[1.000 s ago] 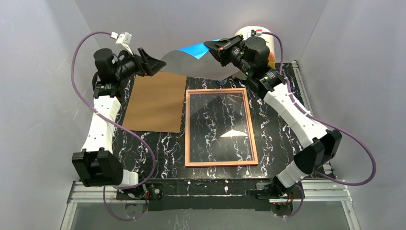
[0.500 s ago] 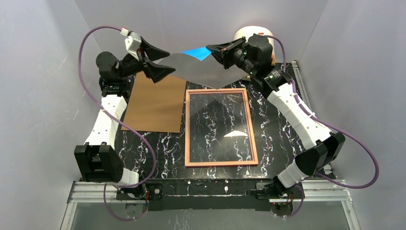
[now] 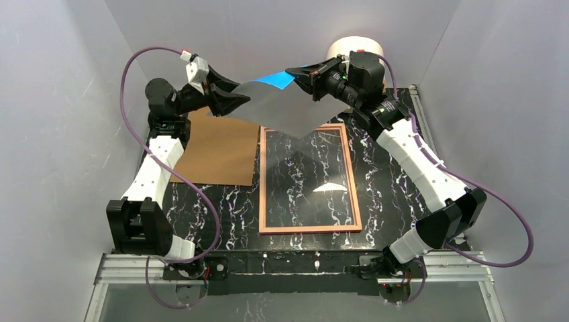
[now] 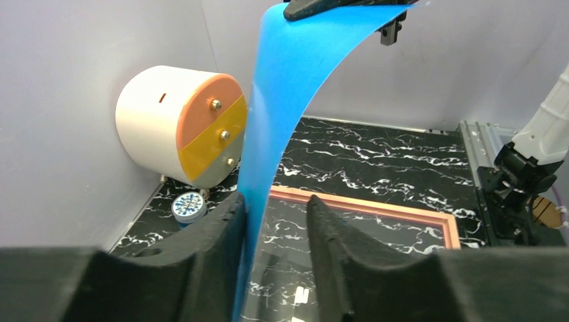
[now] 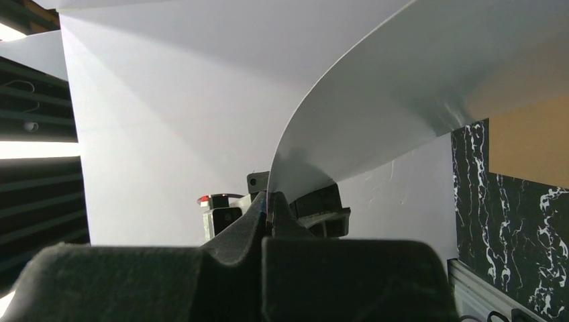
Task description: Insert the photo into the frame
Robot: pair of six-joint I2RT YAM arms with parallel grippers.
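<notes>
White-segmented left arm [image 3: 151, 171] lifted at far left; black two-finger left claw [image 4: 275, 201] aimed right, jaws parted. White-segmented right arm [image 3: 416, 157] stretched far and high; right claw [image 5: 270, 201] aimed left, pinched tight on white-backed paper photo [image 5: 201, 100].

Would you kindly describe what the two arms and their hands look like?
The left arm and right arm share white shell links between chunky black joints. The left hand and right hand are matt black, with two broad tapering fingers. A purple cable loops loosely along each arm.
</notes>
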